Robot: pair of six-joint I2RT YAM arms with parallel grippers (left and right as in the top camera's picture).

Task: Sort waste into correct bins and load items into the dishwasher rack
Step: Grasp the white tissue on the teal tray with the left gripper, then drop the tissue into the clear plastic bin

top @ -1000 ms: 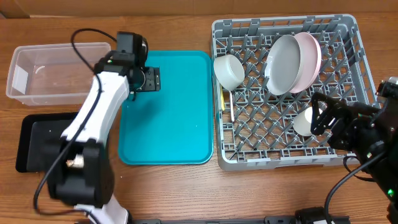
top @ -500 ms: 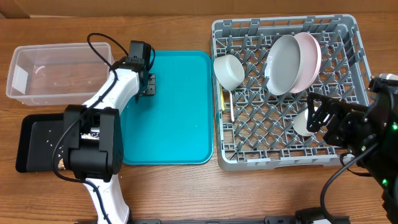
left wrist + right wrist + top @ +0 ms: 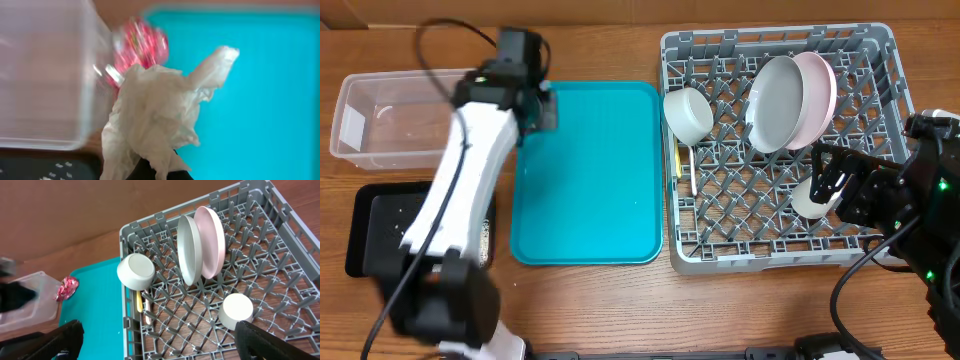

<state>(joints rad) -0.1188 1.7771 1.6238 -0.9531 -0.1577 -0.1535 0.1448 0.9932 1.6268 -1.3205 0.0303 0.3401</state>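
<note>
In the left wrist view a crumpled white tissue (image 3: 160, 110) hangs from my left gripper (image 3: 165, 169), which is shut on it. Just beyond it lies the red foil wrapper (image 3: 141, 45), by the corner of the clear tub (image 3: 45, 75). From overhead, the left gripper (image 3: 542, 108) hovers between the tub (image 3: 400, 130) and the teal tray (image 3: 590, 180). My right gripper (image 3: 830, 180) is open above the dishwasher rack (image 3: 780, 255), near the white cup (image 3: 807, 198). The rack holds a grey-green plate (image 3: 775, 100), a pink plate (image 3: 818, 95), a bowl (image 3: 688, 113) and a yellow-handled utensil (image 3: 680, 165).
The black tray (image 3: 380, 225) with a few white grains lies in front of the tub, partly under the left arm. The right wrist view shows the wrapper (image 3: 67, 287) at the teal tray's far left corner. Brown wall stands behind the table.
The left gripper has shut on the tissue and lifted it from the teal tray's left side, up and left toward the tub. The right arm has barely shifted.
</note>
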